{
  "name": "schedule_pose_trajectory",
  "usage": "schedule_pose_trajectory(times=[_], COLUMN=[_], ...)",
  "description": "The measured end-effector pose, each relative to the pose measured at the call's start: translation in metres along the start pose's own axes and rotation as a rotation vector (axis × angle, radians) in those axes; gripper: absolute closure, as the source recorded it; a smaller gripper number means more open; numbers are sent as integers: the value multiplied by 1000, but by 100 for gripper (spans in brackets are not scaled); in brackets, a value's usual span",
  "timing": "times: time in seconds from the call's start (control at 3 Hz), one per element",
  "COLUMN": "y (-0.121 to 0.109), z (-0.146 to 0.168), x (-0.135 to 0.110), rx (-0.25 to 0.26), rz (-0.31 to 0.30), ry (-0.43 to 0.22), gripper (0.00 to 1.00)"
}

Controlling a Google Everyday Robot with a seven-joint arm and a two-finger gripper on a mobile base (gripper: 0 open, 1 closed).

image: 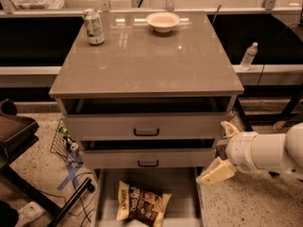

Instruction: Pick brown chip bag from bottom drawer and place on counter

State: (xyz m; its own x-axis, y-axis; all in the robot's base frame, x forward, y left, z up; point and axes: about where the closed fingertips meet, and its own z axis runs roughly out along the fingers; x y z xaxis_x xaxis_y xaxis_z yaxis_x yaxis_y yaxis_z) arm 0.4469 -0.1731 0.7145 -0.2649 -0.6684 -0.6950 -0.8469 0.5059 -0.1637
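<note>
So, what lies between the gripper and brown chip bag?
Camera view: between the gripper at right and the brown chip bag, only the bottom drawer: bare floor, wall.

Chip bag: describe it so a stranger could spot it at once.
Find the grey three-drawer cabinet under the glossy counter; its bottom drawer is pulled out farthest. On that drawer's floor lies the chip bag, below and left of the open claw. It is the only bag there: dark brown centre, white lettering, cream-yellow edges.
</note>
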Motion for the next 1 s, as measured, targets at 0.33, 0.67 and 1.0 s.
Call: schedule_pose_trajectory(times=[0.33, 0.67, 1.0], y=[-21, -21, -16], z=[5, 5, 36], x=[0, 0, 20], rx=[77, 77, 85], rz=[1, 1, 32], ry=[-15, -15, -55], gripper=[0, 0, 0])
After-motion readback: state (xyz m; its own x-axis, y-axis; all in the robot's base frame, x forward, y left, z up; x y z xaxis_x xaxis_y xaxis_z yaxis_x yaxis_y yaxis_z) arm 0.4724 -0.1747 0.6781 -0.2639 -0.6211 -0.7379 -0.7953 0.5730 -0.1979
